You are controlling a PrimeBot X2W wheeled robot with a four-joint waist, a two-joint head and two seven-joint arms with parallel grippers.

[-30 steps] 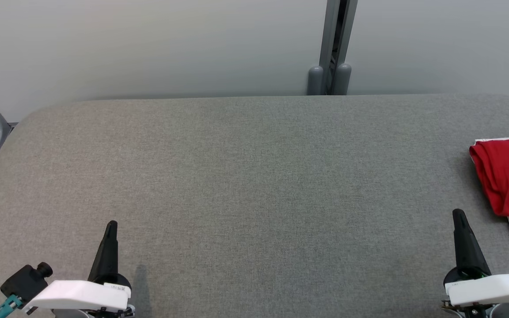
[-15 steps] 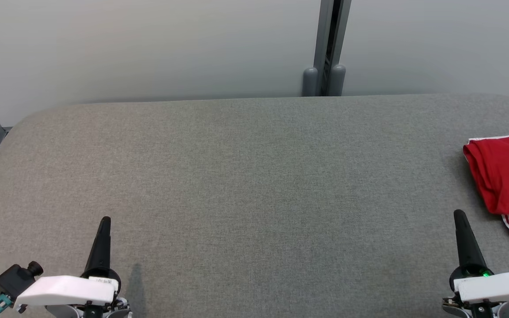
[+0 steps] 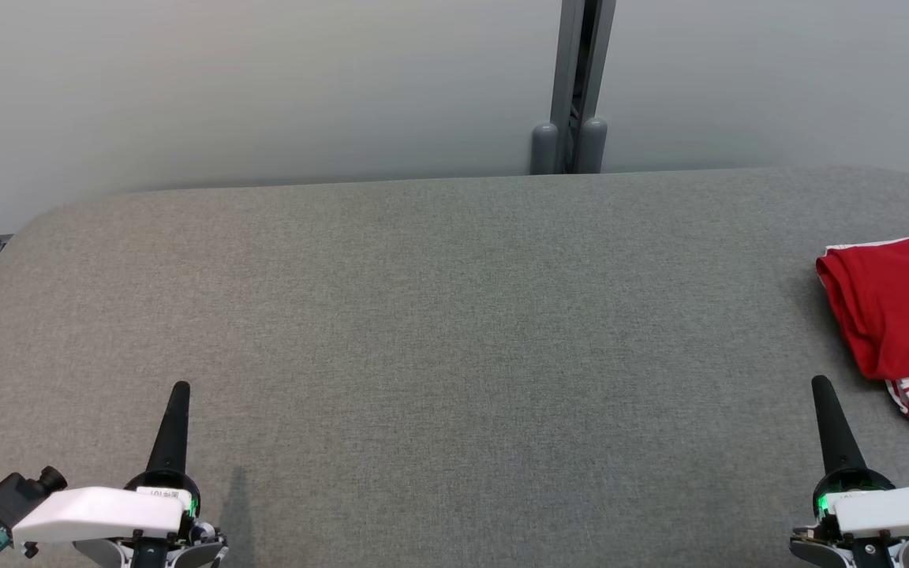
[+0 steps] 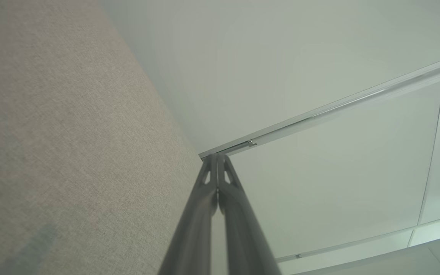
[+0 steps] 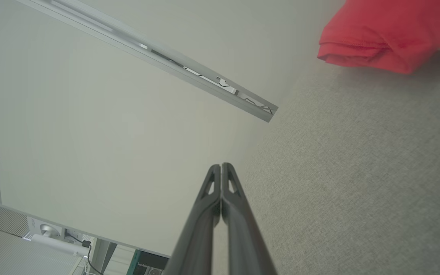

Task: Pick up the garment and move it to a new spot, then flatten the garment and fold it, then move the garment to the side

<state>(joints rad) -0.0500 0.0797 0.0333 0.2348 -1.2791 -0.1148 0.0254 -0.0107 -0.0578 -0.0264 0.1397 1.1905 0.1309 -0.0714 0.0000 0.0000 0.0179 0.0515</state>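
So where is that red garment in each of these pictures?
Head view: the red garment at the right edge, lying on the grey table.
Right wrist view: the garment in the top right corner, on the table.
Left wrist view: the table on the left, wall beyond.
Shared landmark: the grey table.

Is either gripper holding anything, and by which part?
Nothing is held. The left gripper and right gripper are shut, empty; the red garment lies apart on the table.

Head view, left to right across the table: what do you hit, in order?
left gripper → bare grey table → right gripper → red garment, folded, at the right edge.
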